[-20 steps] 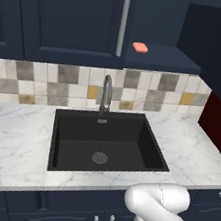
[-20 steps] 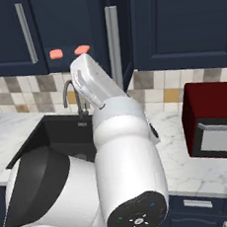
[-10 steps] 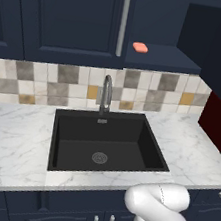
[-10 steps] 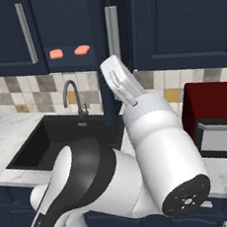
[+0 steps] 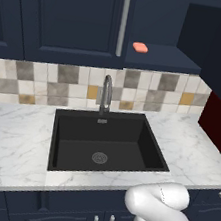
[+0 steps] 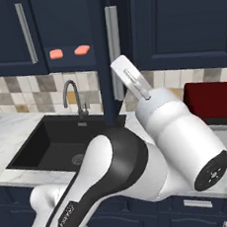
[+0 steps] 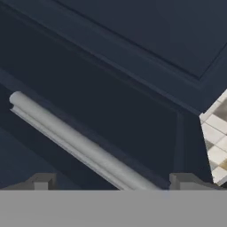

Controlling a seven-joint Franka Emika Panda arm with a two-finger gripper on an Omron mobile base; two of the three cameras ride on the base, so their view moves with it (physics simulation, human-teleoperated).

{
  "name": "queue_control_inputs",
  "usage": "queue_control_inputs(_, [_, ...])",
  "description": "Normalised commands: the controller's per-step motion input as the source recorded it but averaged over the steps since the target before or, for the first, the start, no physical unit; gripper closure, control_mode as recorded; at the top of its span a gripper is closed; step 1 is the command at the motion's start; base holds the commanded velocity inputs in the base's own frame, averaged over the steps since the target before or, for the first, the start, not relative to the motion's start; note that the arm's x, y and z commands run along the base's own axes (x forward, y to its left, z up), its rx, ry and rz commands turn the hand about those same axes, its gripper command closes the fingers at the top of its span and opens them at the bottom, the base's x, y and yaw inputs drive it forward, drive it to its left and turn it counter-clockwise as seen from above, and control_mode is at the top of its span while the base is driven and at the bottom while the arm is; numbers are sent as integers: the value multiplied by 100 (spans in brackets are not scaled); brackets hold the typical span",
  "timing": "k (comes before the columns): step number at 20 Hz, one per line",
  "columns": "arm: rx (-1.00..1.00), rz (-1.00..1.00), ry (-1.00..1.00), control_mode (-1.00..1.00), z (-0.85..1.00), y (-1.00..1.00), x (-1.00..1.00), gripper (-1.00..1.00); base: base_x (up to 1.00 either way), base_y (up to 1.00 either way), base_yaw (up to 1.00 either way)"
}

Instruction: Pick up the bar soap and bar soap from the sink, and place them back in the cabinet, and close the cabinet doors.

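Two salmon-pink bar soaps (image 6: 55, 54) (image 6: 82, 50) lie side by side on the navy shelf of the wall cabinet (image 6: 70, 63); one bar soap (image 5: 139, 47) shows past the shut left door (image 5: 72, 15). The right cabinet door (image 6: 105, 62) stands open, edge-on, with its long silver handle (image 6: 114, 51). That handle (image 7: 80, 142) runs slantwise across the hand view, down between my fingertips (image 7: 42, 181). My gripper (image 7: 113, 181) is open, close to the door and holding nothing. The black sink (image 5: 107, 142) lies below.
A curved grey faucet (image 5: 106, 94) rises behind the basin. A dark red appliance (image 6: 218, 99) stands on the marble counter (image 5: 12, 137) to the right. My own arm (image 6: 177, 138) blocks much of the right base view. Low navy cabinets run under the counter.
My arm has swung to the right, carrying the hand from in front of the open shelf over to the open right door and its handle. The soaps and the doors have not moved.
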Motion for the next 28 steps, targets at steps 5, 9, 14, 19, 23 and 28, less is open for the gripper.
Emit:
queue_control_inputs(5, [0, 8, 0, -100, 0, -1, 37, -100, 0, 0, 0])
queue_control_inputs(9, [0, 2, 0, -100, 0, 0, 33, -100, 0, 0, 0])
queue_control_inputs(14, [0, 0, 0, -100, 0, 0, 35, -100, 0, 0, 0])
queue_control_inputs(19, [0, 0, 0, -100, 0, 0, 37, -100, 0, 0, 0])
queue_control_inputs(23, [0, 2, 0, -100, 0, 0, 34, -100, 0, 0, 0])
queue_control_inputs(28, [0, 4, 1, -100, 0, 0, 29, -100, 0, 0, 0])
